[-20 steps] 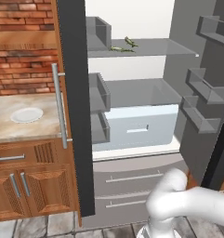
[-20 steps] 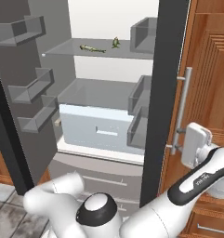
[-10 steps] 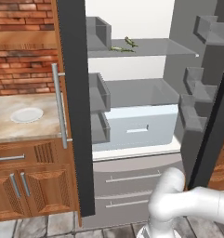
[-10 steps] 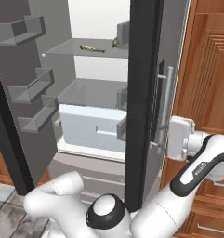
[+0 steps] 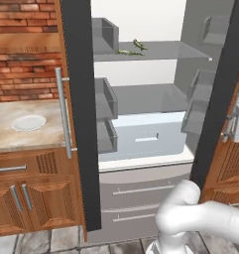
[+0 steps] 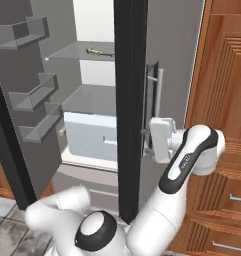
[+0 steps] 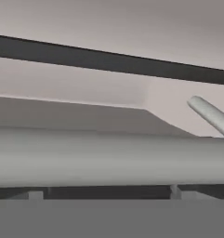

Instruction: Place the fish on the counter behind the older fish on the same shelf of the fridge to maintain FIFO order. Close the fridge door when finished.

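Your gripper (image 6: pixel 148 137), jaws wide and empty, sits at the fridge (image 5: pixel 141 124) door's silver handle (image 6: pixel 154 105), frame centre. Both fish (image 5: pixel 132 48) lie on the grey shelf (image 5: pixel 160 49), upper centre. The beige counter (image 5: pixel 22 133) at left bears a white plate (image 5: pixel 28 122) beneath red brick wall (image 5: pixel 22 54).
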Tool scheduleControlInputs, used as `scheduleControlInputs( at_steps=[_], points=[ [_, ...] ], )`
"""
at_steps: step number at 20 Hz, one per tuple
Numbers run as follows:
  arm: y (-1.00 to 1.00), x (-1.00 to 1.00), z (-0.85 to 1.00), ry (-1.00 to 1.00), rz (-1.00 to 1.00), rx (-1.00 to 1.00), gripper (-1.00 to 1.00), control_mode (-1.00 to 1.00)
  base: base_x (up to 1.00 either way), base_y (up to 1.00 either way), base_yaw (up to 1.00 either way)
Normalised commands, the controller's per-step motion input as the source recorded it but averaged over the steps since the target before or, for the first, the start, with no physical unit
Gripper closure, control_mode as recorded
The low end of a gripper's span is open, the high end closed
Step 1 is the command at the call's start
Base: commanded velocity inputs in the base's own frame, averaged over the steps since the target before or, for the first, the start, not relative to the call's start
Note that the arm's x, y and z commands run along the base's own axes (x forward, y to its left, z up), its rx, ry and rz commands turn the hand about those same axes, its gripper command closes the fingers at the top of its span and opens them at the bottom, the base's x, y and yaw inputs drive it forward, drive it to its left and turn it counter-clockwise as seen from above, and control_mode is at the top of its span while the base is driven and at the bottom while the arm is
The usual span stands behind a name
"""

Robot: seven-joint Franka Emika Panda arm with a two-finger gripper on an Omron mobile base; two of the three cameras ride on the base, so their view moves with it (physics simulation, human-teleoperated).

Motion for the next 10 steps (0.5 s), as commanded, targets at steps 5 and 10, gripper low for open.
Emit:
scheduleControlInputs(
  at_steps=[5, 10],
  points=[
    [0.75, 0.23, 0.24, 0.00, -0.02, -0.10, -1.00, -1.00, 0.00, 0.00, 0.00],
    [0.52, 0.22, 0.33, 0.00, -0.16, -0.12, -1.00, -1.00, 0.00, 0.00, 0.00]
  ],
)
